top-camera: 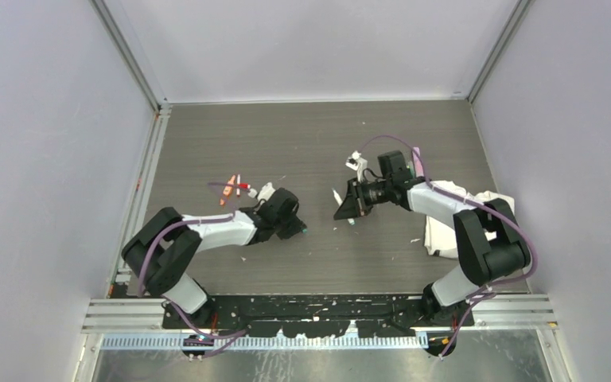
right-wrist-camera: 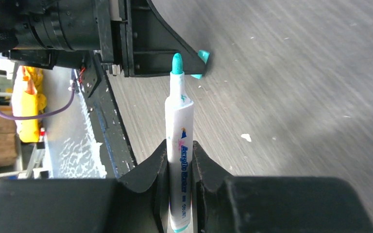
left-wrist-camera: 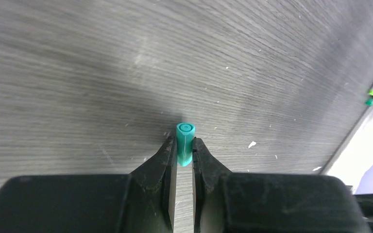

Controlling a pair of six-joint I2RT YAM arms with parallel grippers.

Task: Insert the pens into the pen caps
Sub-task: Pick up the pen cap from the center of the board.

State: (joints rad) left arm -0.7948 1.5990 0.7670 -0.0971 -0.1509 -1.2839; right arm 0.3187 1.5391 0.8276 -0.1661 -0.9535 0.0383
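Observation:
My left gripper (left-wrist-camera: pixel 184 144) is shut on a small teal-green pen cap (left-wrist-camera: pixel 185 141), open end facing away, just above the table; it also shows in the top view (top-camera: pixel 299 228). My right gripper (right-wrist-camera: pixel 180 151) is shut on a white pen (right-wrist-camera: pixel 181 141) with a teal tip (right-wrist-camera: pixel 177 63). In the right wrist view the pen tip points towards the left gripper's fingers (right-wrist-camera: pixel 165 46) and the cap (right-wrist-camera: pixel 203 57), a short gap away. In the top view the two grippers face each other at mid-table, the right one (top-camera: pixel 348 213) a little apart from the left.
A small cluster of pens and caps, orange, red and pink (top-camera: pixel 235 188), lies left of centre behind the left arm. A white cloth (top-camera: pixel 452 216) lies at the right under the right arm. The small white piece (top-camera: pixel 356 161) at the right gripper is its camera mount. White specks dot the table.

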